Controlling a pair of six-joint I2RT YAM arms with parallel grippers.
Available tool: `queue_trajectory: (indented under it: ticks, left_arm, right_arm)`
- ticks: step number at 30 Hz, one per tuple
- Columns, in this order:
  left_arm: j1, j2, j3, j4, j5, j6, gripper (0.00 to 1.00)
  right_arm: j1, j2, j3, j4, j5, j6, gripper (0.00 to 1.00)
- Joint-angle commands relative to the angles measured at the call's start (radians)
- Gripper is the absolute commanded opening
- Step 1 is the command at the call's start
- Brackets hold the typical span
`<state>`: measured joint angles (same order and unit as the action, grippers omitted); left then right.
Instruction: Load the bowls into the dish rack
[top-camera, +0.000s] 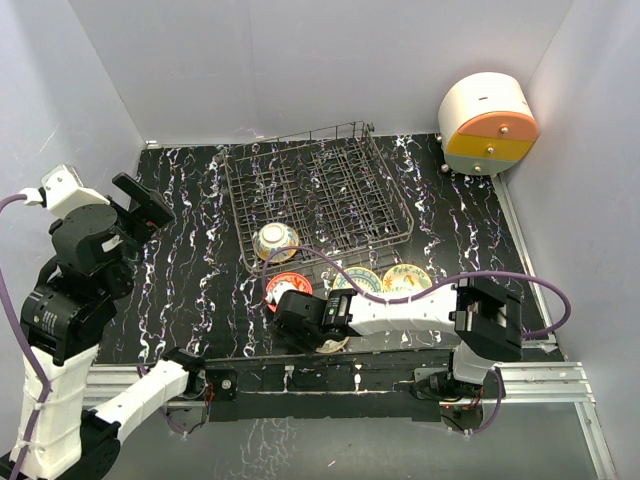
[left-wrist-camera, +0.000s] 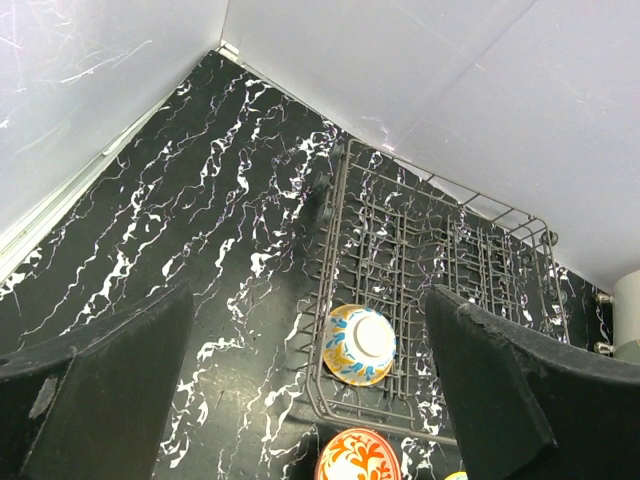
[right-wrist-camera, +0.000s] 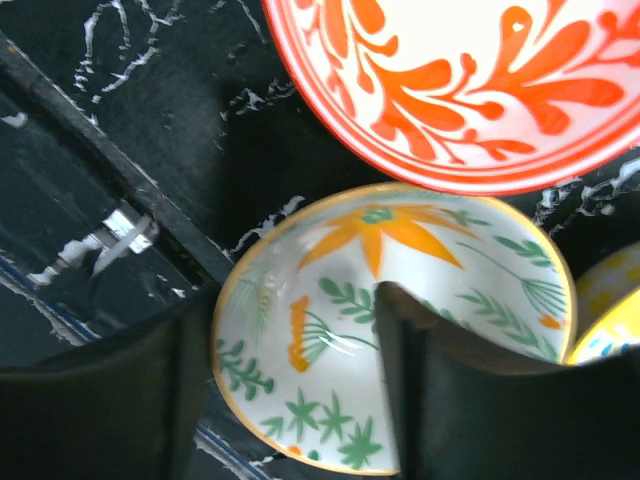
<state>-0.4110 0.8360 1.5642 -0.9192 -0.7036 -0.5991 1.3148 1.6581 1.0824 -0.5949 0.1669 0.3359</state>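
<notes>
While pale walls enclose the black, white-veined table, the right gripper straddles, unclenched, the rim of an orange-and-green bowl at the near edge; the left gripper hangs spread wide, holding nothing. A blue-and-yellow bowl sits in the near-left corner of the rack.
</notes>
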Motion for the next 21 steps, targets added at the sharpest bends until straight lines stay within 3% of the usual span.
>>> queue_trajectory:
  ticks: [1,11,14,17,19,21]
  left_arm:
    - [-0.004,-0.015,0.013,-0.021,-0.039,0.007,0.97]
    - [-0.005,-0.039,-0.007,-0.059,-0.044,-0.012,0.97]
    - [-0.005,-0.038,0.002,-0.069,-0.045,-0.011,0.97]
    - [-0.005,-0.038,0.012,-0.08,-0.048,-0.012,0.97]
    - [-0.005,-0.041,0.018,-0.088,-0.051,-0.015,0.97]
    - [-0.005,-0.041,0.022,-0.097,-0.051,-0.02,0.97]
  right_arm:
    - [0.001,0.007,0.03,0.054,0.003,-0.009,0.46]
    - [0.001,-0.007,-0.016,0.047,-0.061,0.002,0.44]
    - [0.004,-0.007,-0.02,0.056,-0.08,-0.001,0.54]
    - [0.007,0.003,-0.023,0.058,-0.078,0.007,0.54]
    - [0.011,0.008,-0.021,0.054,-0.067,0.012,0.51]
    - [0.014,0.005,-0.017,0.047,-0.054,0.015,0.36]
